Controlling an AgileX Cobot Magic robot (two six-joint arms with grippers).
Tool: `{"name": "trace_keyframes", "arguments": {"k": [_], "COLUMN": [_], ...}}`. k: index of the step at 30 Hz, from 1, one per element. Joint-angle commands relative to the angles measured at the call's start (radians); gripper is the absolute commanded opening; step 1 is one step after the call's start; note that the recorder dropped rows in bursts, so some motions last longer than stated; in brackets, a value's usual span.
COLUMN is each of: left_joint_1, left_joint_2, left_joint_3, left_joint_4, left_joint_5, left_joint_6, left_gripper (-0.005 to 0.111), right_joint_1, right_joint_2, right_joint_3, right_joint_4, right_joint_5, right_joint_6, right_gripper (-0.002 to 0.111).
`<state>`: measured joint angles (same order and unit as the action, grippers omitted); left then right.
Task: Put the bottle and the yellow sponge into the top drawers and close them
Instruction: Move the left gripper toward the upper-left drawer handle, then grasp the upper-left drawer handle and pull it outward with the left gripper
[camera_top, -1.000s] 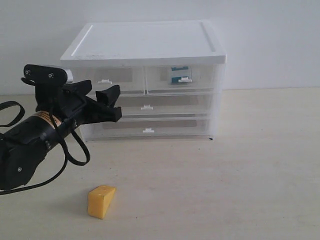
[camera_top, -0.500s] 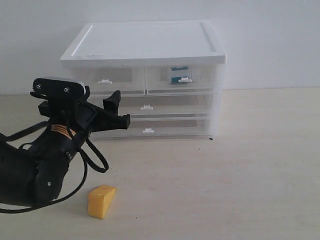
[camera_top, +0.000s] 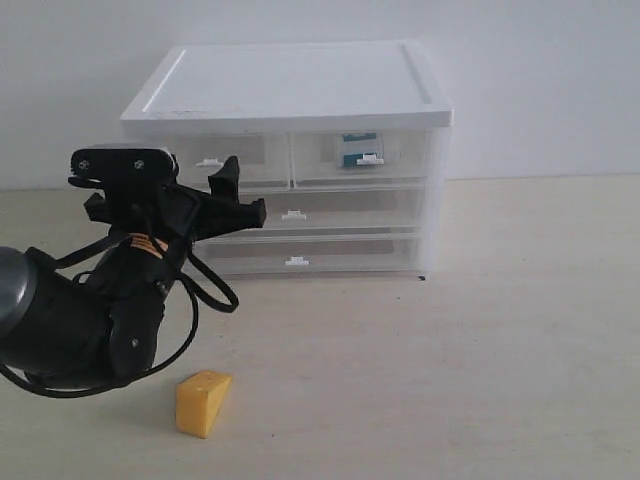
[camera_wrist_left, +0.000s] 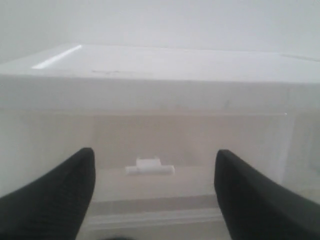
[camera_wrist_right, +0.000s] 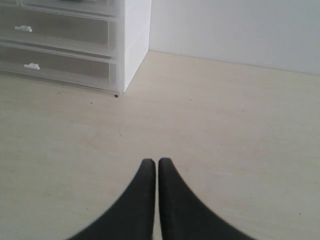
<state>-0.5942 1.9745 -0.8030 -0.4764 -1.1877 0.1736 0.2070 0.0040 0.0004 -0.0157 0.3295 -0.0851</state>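
Left pincer (camera_top: 240, 192) is spread wide and empty, hovering close in front of the top left drawer (camera_top: 240, 152). In the left wrist view its two black fingers (camera_wrist_left: 55, 200) sit to either side of that drawer's small white clip handle (camera_wrist_left: 149, 167) without gripping it. The right pincer (camera_wrist_right: 152, 163) has its tips pressed together on nothing, well above the bare table (camera_wrist_right: 225, 125) beside the cabinet (camera_top: 290, 85). The bottle (camera_top: 358, 150) appears as a teal and white patch inside the top right drawer (camera_top: 400, 155), which looks shut, so that half of the job seems done. The yellow sponge (camera_top: 203, 402) lies on the table, well apart from the cabinet and below the left arm. The step in hand is probably opening the top left drawer to receive the sponge. The next move likely calls for easing forward, closing on the thin handle and pulling straight out without dragging the light cabinet. The wrist view is blurred, so whether the fingers touch the drawer front cannot be told. The left arm hides the cabinet's lower left corner, and the right arm is outside the exterior view.
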Motion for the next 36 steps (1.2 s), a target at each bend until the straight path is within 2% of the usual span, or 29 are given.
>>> {"name": "trace_keyframes", "arguments": {"k": [1,9,19,30,33,36], "left_joint_1": [-0.008,0.007,0.008,0.043,0.043,0.043], "left_joint_2": [0.004,0.034,0.096,0.098,0.098,0.098], "left_joint_3": [-0.019,-0.068,-0.134,-0.152,-0.152,-0.147], "left_joint_4": [-0.037,-0.051,-0.069,-0.083,-0.083,-0.085], "left_joint_5": [-0.008,0.064,0.045,0.037,0.037,0.037], "left_joint_6": [0.002,0.047,0.049,0.051,0.051,0.051], "left_gripper": [0.063,0.063,0.063,0.062,0.055,0.034], "right_joint_1": [-0.008,-0.008,-0.008,-0.008,-0.008,-0.008], "right_joint_2": [-0.004,-0.004,-0.004,-0.004,-0.004,-0.004], "right_joint_3": [0.0,0.0,0.0,0.0,0.0,0.0], "right_joint_4": [0.003,0.003,0.003,0.003,0.003,0.003], "right_joint_5": [-0.007,-0.007,-0.007,-0.007,-0.007,-0.007], "right_joint_6": [-0.002,-0.002,-0.002,-0.002,-0.002,-0.002], "right_gripper": [0.0,0.0,0.0,0.0,0.0,0.0]}}
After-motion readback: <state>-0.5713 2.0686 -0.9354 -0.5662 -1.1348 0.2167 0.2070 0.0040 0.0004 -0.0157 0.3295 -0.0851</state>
